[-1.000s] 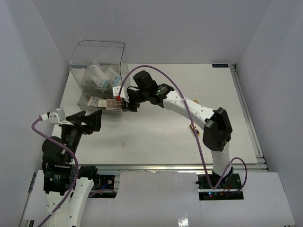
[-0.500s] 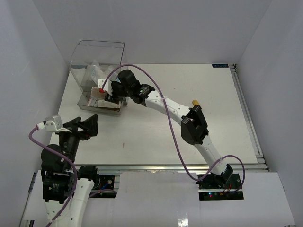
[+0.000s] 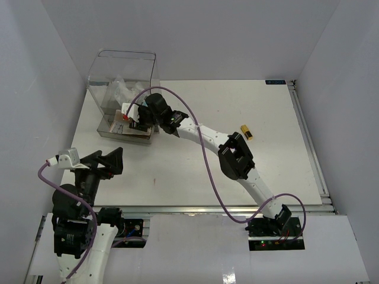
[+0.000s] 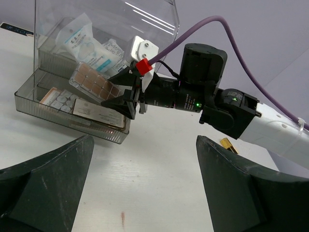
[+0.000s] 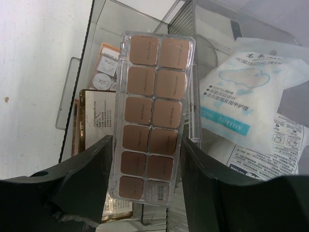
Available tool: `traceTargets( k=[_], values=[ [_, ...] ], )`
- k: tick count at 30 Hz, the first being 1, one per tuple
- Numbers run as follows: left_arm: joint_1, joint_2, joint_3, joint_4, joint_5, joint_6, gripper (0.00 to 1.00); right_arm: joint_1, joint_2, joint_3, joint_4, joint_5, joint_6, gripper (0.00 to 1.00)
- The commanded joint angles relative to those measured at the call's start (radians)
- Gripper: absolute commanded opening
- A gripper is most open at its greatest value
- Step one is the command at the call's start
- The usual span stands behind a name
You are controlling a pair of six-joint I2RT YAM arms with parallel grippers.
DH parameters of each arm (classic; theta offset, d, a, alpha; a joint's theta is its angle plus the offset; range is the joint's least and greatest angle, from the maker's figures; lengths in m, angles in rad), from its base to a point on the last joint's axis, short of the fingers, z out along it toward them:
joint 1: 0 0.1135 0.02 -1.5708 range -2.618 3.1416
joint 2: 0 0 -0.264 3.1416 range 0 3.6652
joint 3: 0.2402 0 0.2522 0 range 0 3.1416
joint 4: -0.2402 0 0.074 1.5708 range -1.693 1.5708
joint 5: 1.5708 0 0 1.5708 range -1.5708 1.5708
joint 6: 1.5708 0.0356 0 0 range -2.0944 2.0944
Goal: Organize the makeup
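surface: white table [image 3: 195, 171] | far-left: clear box [image 3: 121, 65] | right of centre: gold tube [image 3: 247, 131]

Clear box [image 3: 127, 71]: upright at the table's [image 3: 195, 171] far left, packets [image 3: 118, 93] inside.
Right gripper [image 3: 131, 120]: at the box's open front, apparently gripping a flat palette [image 3: 122, 113], though it is too small to be sure.
Left gripper [image 3: 111, 163]: jaws wide apart, above the near-left edge.
Gold tube [image 3: 247, 132]: lying alone, mid-right.

We read "COTTON" in the blue band on the packet [image 5: 244, 89], with "100%" in small print above it. The lettering on the palette [image 5: 153, 116] pans is too faint for us to read.
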Motion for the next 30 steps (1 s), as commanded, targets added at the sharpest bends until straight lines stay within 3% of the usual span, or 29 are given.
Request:
traceTargets(
  k=[1, 3, 9, 14, 17, 21, 26, 29, 30],
  values=[
    [0.0, -0.004, 0.0, -0.015, -0.005, 0.01, 0.98, 0.004, 0.004, 0.013, 0.109, 0.023, -0.009, 0.52],
    [0.0, -0.001, 0.0, -0.015, 0.001, 0.008, 0.98, 0.004, -0.003, 0.002, 0.111, 0.028, -0.008, 0.63],
    [0.0, 0.012, -0.003, -0.009, 0.042, -0.002, 0.98, 0.004, -0.066, -0.029, 0.09, 0.008, 0.001, 0.77],
    [0.0, 0.032, -0.006, 0.002, 0.065, -0.017, 0.98, 0.005, -0.157, -0.098, 0.071, -0.02, 0.027, 0.79],
    [0.0, 0.059, -0.007, 0.003, 0.097, -0.027, 0.98, 0.0, -0.229, -0.139, 0.013, -0.074, 0.056, 0.78],
    [0.0, 0.12, -0.008, 0.005, 0.139, -0.04, 0.98, -0.028, -0.348, -0.182, -0.137, -0.303, 0.075, 0.75],
    [0.0, 0.239, -0.042, 0.027, 0.202, -0.077, 0.98, -0.129, -0.606, -0.431, -0.225, -0.639, 0.099, 0.69],
    [0.0, 0.296, -0.092, 0.056, 0.203, -0.164, 0.96, -0.21, -0.796, -0.653, -0.226, -0.708, 0.08, 0.59],
    [0.0, 0.313, -0.118, 0.07, 0.188, -0.211, 0.94, -0.232, -0.858, -0.737, -0.218, -0.694, 0.075, 0.5]
  ],
)
